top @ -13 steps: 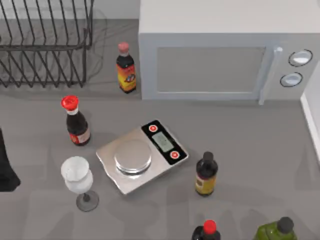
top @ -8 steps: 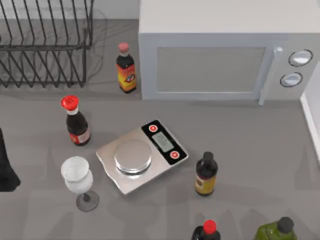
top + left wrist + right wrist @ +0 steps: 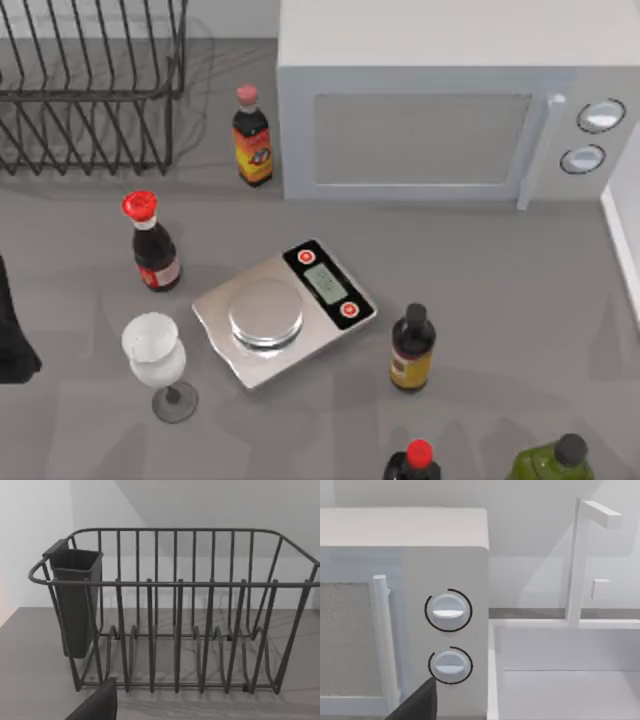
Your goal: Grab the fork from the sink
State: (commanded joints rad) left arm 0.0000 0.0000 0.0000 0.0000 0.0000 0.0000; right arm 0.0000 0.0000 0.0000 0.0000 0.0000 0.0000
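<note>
nearest the camera, bottles (image 3: 412,348), a glass (image 3: 155,360) and a scale (image 3: 283,312) are crowding the table (image 3: 500,270). the left arm (image 3: 12,330) is sitting at the left edge, facing the rack (image 3: 175,615); i cannot tell its fingers' state. farther off, the right wrist view is looking past the microwave (image 3: 420,605) into the sink (image 3: 565,680) beneath the faucet (image 3: 580,555). no fork is appearing in the part of the basin in view. the risk: the right arm reaching in blind, clipping the microwave or the sink wall.
</note>
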